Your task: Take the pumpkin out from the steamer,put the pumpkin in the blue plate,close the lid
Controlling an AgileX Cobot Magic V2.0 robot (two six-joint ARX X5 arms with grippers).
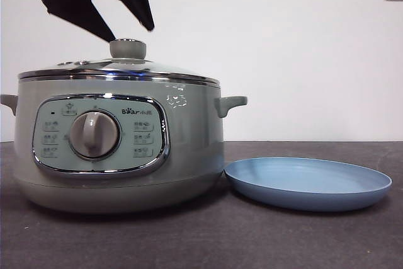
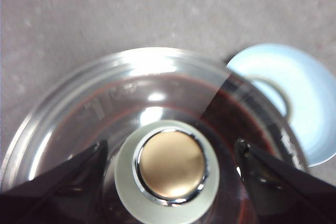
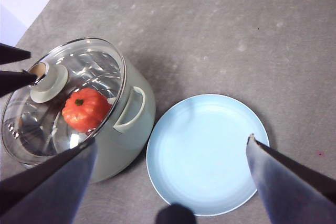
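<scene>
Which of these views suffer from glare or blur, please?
Left wrist view: bright glare patches on the glass lid, and the blue plate is soft and washed out. Right wrist view: reflections streak the lid, yet the pumpkin shows clearly through it. Front view: sharp, with highlights on the steamer rim.

There was one steamer (image 1: 119, 149) on the counter, carrying one lid (image 3: 63, 95) with a single knob (image 2: 168, 171). One pumpkin (image 3: 85, 109) showed through the glass. One blue plate (image 1: 308, 184) lay beside the pot. The steamer had two side handles and one round dial (image 1: 94, 135).
</scene>
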